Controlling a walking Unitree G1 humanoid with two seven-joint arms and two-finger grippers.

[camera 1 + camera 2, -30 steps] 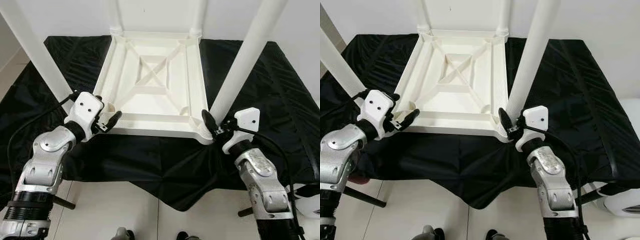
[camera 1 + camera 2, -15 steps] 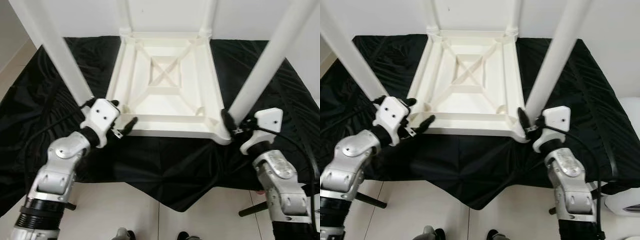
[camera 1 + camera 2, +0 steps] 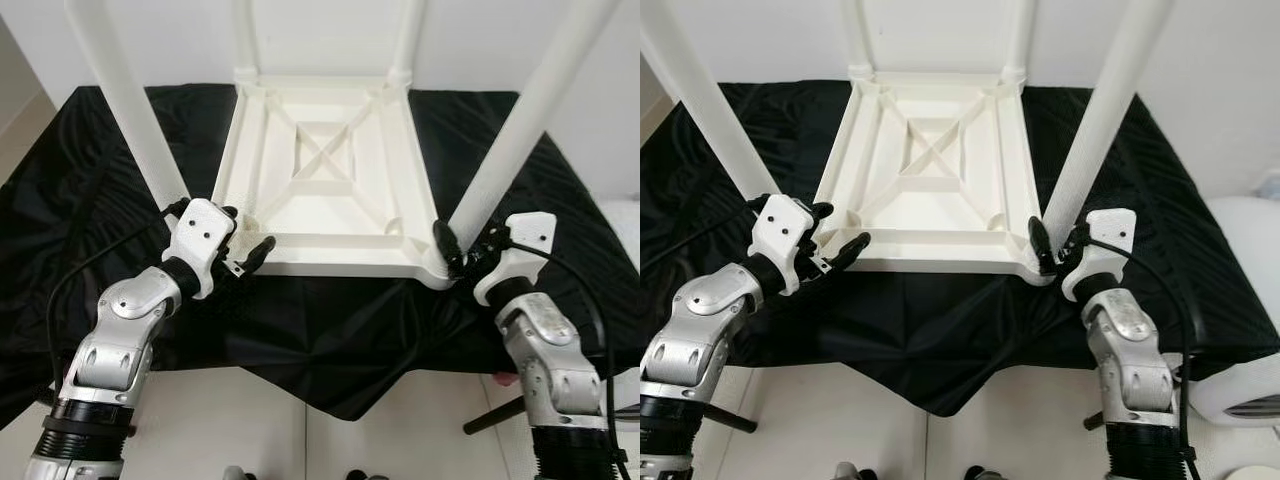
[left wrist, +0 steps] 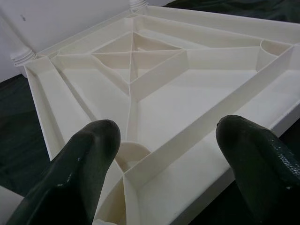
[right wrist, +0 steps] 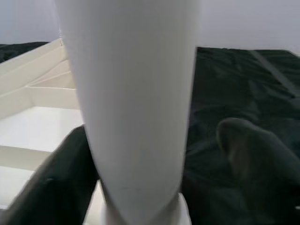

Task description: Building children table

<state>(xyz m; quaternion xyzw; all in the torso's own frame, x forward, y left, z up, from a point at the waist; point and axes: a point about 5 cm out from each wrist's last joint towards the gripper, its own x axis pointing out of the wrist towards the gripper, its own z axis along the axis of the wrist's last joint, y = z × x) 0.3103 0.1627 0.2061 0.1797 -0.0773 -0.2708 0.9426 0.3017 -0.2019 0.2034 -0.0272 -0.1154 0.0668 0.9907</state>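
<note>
The cream-white children table lies on a plain black cloth; floor tiles are pale.

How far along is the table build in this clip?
Looks done: the upturned white tabletop lies on the black cloth with four legs standing in its corners. In hand: the right claw is around the base of the near right leg; the open left claw is at the near left corner. Left: turning it upright.
</note>
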